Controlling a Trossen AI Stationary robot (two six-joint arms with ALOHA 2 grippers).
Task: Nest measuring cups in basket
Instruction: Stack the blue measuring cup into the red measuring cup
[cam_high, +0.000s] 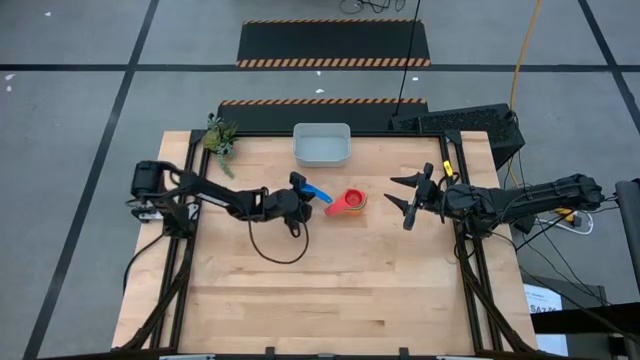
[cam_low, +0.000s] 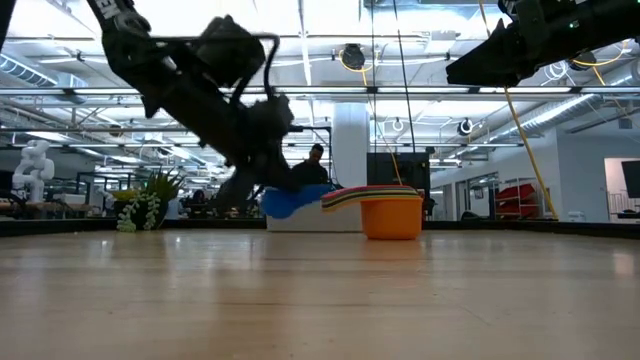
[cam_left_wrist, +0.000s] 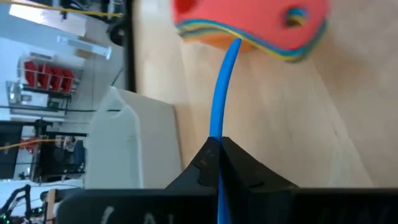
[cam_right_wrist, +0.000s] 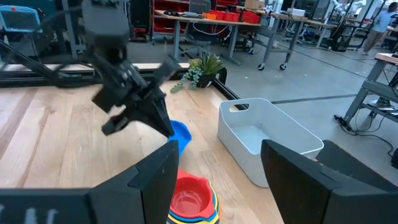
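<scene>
Partway: left pincer (cam_high: 303, 191) clamps the blue cup (cam_high: 318, 192) left of the nested stack (cam_high: 350, 204); basket (cam_high: 321, 144) empty, right pincer (cam_high: 409, 198) open.

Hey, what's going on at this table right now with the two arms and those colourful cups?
The left gripper is shut on the handle of a blue measuring cup, holding it just beside a stack of nested cups with a red one on top, in the middle of the table. The right gripper hangs open on the other side of the stack, holding nothing. The pale basket sits at the far edge of the table, with no cups in it yet.
</scene>
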